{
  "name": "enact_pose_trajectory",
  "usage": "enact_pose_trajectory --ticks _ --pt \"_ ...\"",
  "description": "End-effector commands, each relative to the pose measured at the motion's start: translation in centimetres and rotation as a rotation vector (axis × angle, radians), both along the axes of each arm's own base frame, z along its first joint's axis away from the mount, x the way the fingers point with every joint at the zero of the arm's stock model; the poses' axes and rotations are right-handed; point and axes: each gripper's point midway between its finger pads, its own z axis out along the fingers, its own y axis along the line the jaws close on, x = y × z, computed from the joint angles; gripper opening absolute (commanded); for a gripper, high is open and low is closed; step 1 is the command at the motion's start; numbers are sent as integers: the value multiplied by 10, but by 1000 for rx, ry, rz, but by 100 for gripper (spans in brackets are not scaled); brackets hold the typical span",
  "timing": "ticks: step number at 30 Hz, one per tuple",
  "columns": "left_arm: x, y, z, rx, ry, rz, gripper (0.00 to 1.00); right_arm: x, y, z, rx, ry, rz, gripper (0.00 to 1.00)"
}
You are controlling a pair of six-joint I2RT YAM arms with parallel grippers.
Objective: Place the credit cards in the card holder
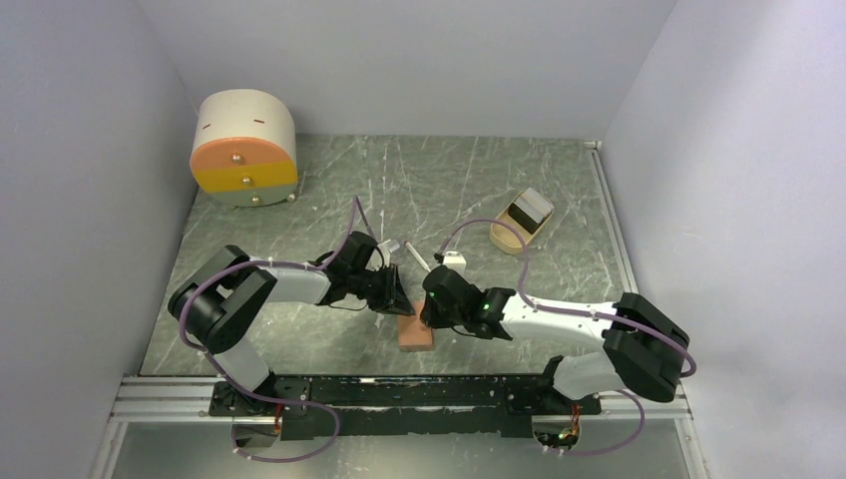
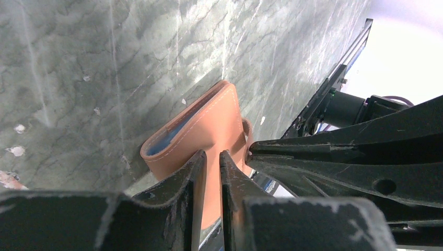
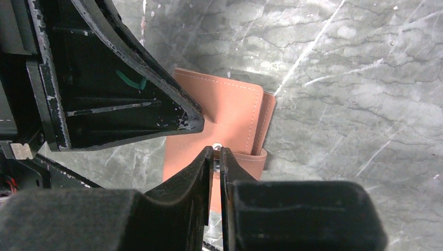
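The brown leather card holder (image 1: 415,335) lies on the table's near middle, between both grippers. My left gripper (image 1: 397,299) is shut on its upper wall; in the left wrist view (image 2: 212,153) the holder's (image 2: 209,123) pocket mouth bulges open, blue inside. My right gripper (image 1: 431,315) is shut on the holder's strap; in the right wrist view (image 3: 216,149) a metal snap stud (image 3: 216,148) sits between the tips over the holder (image 3: 230,107). The credit cards (image 1: 529,210), the top one black with a white band, stand in a tan tray (image 1: 507,239) at the back right.
A round wooden drawer box (image 1: 243,150) with orange and yellow fronts stands at the back left. A thin white pen-like stick (image 1: 417,255) lies just behind the grippers. Grey walls close the left, back and right sides. A metal rail (image 1: 399,384) runs along the near edge.
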Motion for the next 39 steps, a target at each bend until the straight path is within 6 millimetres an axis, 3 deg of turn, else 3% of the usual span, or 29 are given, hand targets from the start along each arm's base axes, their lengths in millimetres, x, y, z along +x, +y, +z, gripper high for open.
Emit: enact_pose_trajectory --ticks 1,23,39 --pt "-9 3 -10 19 24 -18 22 0 -6 4 -21 -17 -13 14" --pt "-10 4 -9 21 22 -20 22 -12 -6 6 33 -2 -15 17" --pt "-10 4 -9 18 24 -19 22 -8 0 -4 21 -1 -11 18"
